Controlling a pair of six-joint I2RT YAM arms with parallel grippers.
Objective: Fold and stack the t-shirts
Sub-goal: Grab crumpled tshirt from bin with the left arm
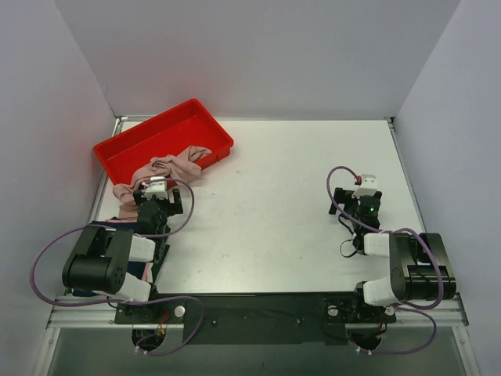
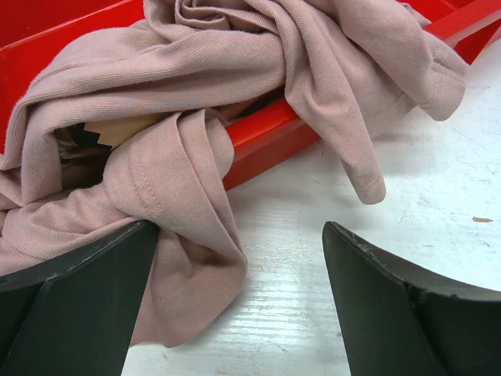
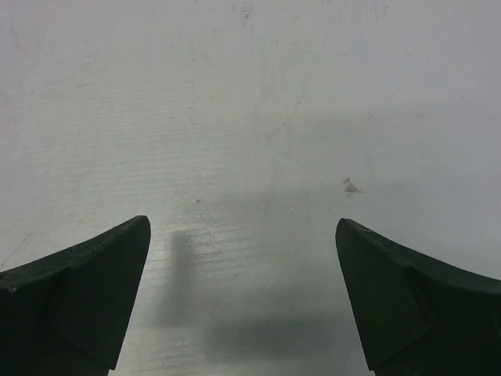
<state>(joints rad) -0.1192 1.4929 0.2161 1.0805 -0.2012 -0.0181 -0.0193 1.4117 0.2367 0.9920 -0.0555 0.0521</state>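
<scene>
Black arms (image 1: 102, 262), white joint shells (image 1: 141, 249), looping purple cables (image 1: 329, 188); left gripper (image 2: 239, 225) and right gripper (image 3: 243, 221) carry dark wedge-shaped fingers (image 2: 78, 298).

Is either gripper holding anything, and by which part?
Nothing is held. The left gripper is open beside the pink shirt; the right gripper is open above the table.

Matt knit shirt (image 2: 156, 70) (glossy plastic tray (image 2: 266, 139))

Not seeing any readable text in any view, honestly. Nothing is showing up on the pink shirt (image 2: 235, 70), the red tray (image 1: 164, 133) or the tabletop (image 1: 274, 204): no labels, brands or numbers are coming through.
</scene>
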